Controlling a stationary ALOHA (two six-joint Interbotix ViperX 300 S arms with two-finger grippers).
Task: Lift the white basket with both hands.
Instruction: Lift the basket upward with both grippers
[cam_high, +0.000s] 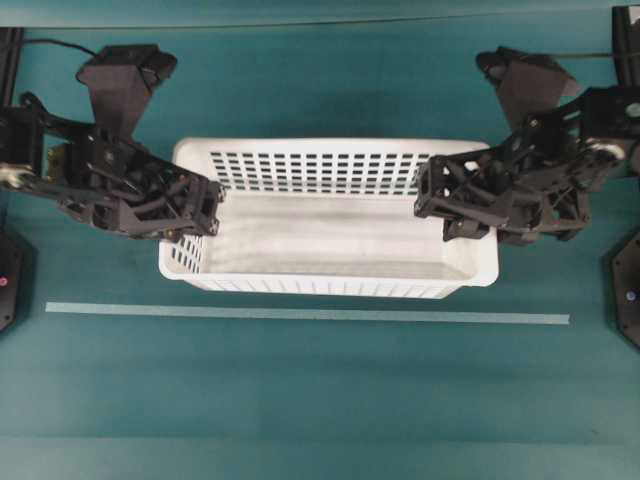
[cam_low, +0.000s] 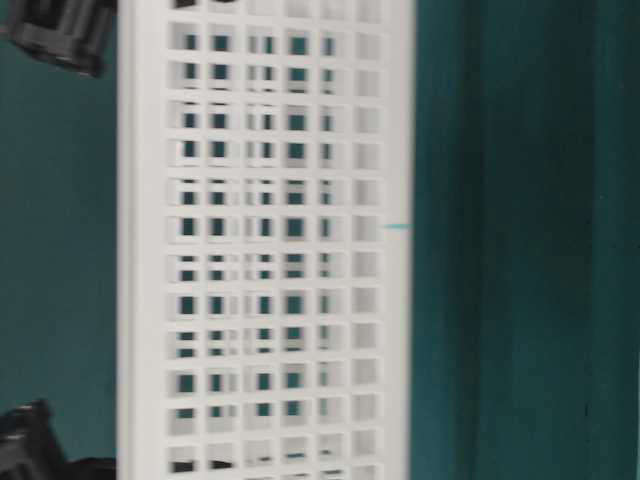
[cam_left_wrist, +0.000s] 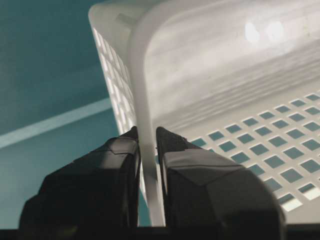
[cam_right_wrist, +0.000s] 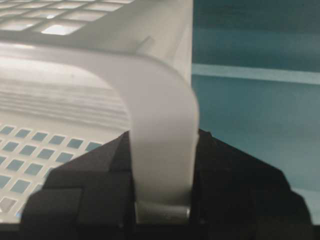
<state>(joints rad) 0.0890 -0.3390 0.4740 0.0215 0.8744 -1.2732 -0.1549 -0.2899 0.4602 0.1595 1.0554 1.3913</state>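
A rectangular white plastic basket (cam_high: 330, 225), with a rolled rim and walls pierced by rows of small rectangular holes, sits in the middle of the overhead view, above a pale strip of tape (cam_high: 300, 313) that runs across the teal table surface (cam_high: 300, 400). The black left gripper (cam_high: 195, 225) reaches in from the left edge of the frame and is pressed onto the basket's left short wall. The black right gripper (cam_high: 450, 215) comes from the right edge and is pressed onto the right short wall.

In the left wrist view, the two dark fingers (cam_left_wrist: 100, 185) pinch the white rim (cam_left_wrist: 147, 150) between them, one inside the basket and one outside. In the right wrist view, the rim (cam_right_wrist: 165, 135) likewise runs down between the black fingers (cam_right_wrist: 85, 190), which clamp it from both sides.

The table-level view is filled by the basket's perforated long wall (cam_low: 265, 240), blurred, with teal showing through the holes and black arm parts at the upper left and lower left corners.
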